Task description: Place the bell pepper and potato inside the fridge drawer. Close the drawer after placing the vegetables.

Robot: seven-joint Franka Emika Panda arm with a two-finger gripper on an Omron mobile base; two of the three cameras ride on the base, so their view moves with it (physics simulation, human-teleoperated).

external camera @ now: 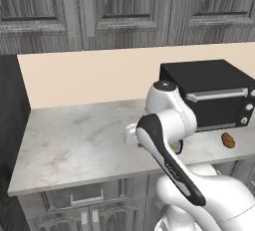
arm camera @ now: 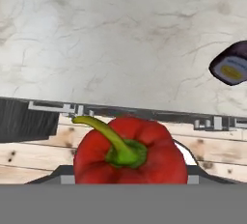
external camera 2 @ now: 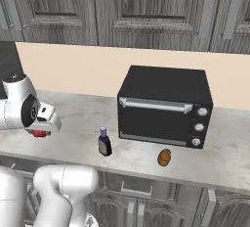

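The bell pepper (arm camera: 149, 158), glossy red with a green stem, sits tight against the hand camera, and my gripper (arm camera: 126, 179) is shut on it. Its dark fingers (arm camera: 50, 175) peek out on either side of it. In the right base view the pepper is a red patch (external camera 2: 39, 133) under the white hand (external camera 2: 46, 118), held above the counter's front edge at the left. The brown potato (external camera 2: 164, 157) (external camera: 228, 140) lies on the counter in front of the toaster oven, far to the right of the hand. The fridge drawer is out of view.
A black toaster oven (external camera 2: 163, 103) (external camera: 209, 93) stands at the back right of the marble counter (external camera: 74, 140). A small dark bottle (external camera 2: 104, 143) (arm camera: 231, 66) stands between hand and potato. Grey cabinets hang above, drawers sit below the counter, and wooden floor (arm camera: 29, 155) lies beneath the hand.
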